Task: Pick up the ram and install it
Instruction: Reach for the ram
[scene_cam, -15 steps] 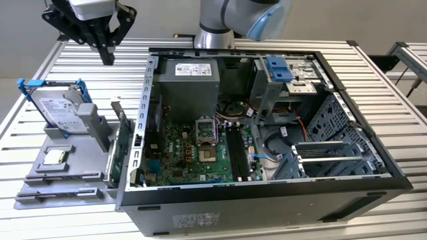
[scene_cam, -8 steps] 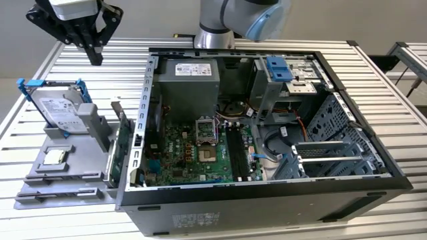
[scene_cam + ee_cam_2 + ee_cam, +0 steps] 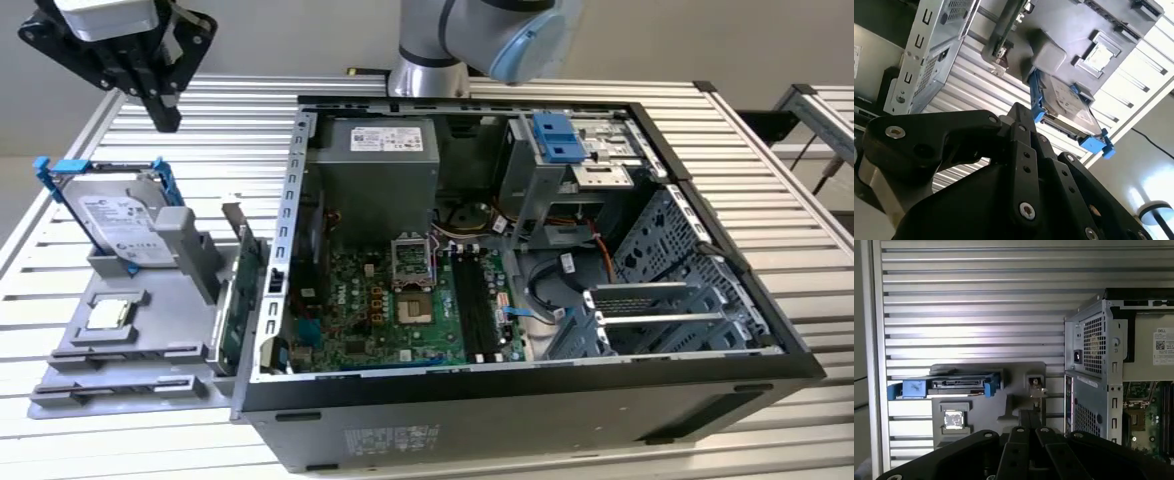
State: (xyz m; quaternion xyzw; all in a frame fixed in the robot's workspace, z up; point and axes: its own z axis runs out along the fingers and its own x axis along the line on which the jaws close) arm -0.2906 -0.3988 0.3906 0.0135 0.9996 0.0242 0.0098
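- Black gripper (image 3: 166, 120) hangs over the slatted table (image 3: 227, 135), well above the grey tray (image 3: 160, 320), fingers drawn together on nothing
- Ram (image 3: 243, 300) stands on edge at the tray's side, just beside the open case (image 3: 534, 410), untouched
- Judgement: a sound pick needs the fingers spread, squared to the stick's flat faces, and kept clear of the hard drive (image 3: 120, 225)

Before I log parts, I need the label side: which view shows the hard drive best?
The exterior view: the hard drive stands on edge, labelled face showing. The first wrist view shows it edge-on; the second wrist view shows it at a steep slant.
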